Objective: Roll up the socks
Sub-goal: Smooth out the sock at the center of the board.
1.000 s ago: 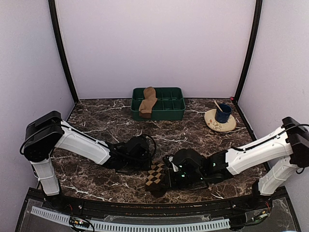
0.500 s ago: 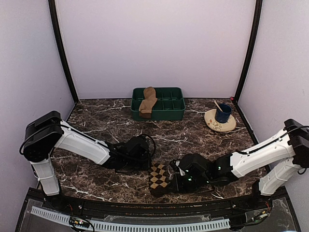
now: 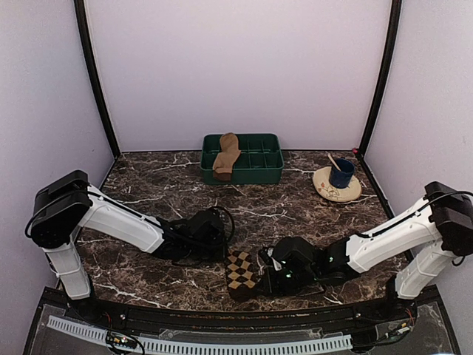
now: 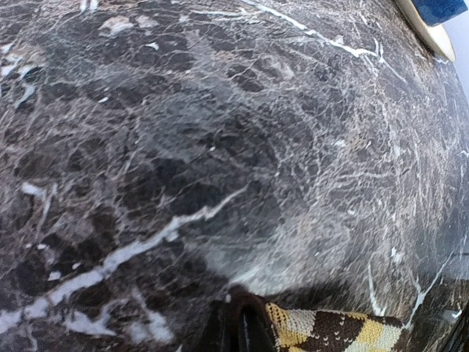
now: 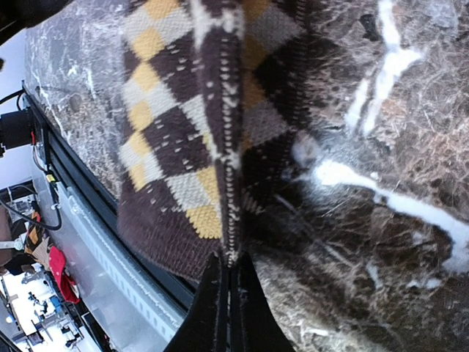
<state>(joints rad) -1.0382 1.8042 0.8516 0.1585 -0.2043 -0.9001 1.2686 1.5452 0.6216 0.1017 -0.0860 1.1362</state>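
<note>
The argyle sock (image 3: 241, 271) lies near the table's front edge, between my two grippers. My left gripper (image 3: 226, 254) is at its upper left end; in the left wrist view the gripper (image 4: 236, 303) is shut on the sock's dark brown edge (image 4: 331, 331). My right gripper (image 3: 261, 279) is at the sock's right side; in the right wrist view the gripper (image 5: 229, 259) is shut on a raised fold of the sock (image 5: 192, 147). The plain tan sock (image 3: 226, 156) lies draped over the left part of the green tray (image 3: 260, 168) at the back.
A tan plate (image 3: 338, 189) with a blue cup (image 3: 341, 173) and a stick stands at the back right. The table's front rail (image 5: 95, 242) runs close beside the argyle sock. Dark marble table (image 3: 162, 185) between the arms and the tray.
My right gripper has drawn back to the right and down, pulling the argyle sock slightly rightward. My left arm has barely moved.
</note>
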